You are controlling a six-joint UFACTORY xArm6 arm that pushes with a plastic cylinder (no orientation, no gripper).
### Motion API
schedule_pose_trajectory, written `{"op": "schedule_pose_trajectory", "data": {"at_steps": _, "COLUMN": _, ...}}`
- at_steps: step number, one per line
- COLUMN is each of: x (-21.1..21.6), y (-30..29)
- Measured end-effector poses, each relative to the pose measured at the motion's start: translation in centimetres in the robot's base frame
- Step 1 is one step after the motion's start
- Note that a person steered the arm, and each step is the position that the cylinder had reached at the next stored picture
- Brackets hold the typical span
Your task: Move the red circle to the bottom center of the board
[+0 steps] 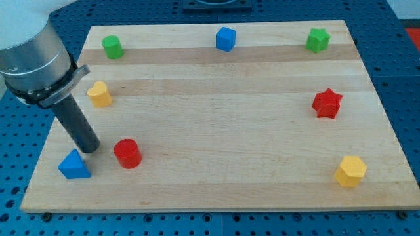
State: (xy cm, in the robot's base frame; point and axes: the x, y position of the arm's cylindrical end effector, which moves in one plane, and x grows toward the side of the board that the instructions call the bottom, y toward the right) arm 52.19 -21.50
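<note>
The red circle [127, 153] is a short red cylinder at the lower left of the wooden board [216, 164]. My tip [90, 149] rests on the board just to the left of the red circle, with a small gap between them. A blue triangle [73, 165] lies just below and left of my tip. The rod rises up and to the left to the arm's grey body.
A yellow heart [100, 94] sits at the left above my tip. A green cylinder [112, 46], a blue cube [225, 39] and a green star [317, 40] line the top. A red star [327, 103] and a yellow hexagon [350, 172] sit at the right.
</note>
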Motion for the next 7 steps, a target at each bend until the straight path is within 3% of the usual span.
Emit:
{"op": "schedule_pose_trajectory", "data": {"at_steps": 4, "x": 2.6, "y": 15.1}}
{"op": "schedule_pose_trajectory", "data": {"at_steps": 5, "x": 2.5, "y": 16.6}}
{"op": "schedule_pose_trajectory", "data": {"at_steps": 6, "x": 0.8, "y": 14.9}}
{"op": "schedule_pose_trajectory", "data": {"at_steps": 7, "x": 0.4, "y": 9.6}}
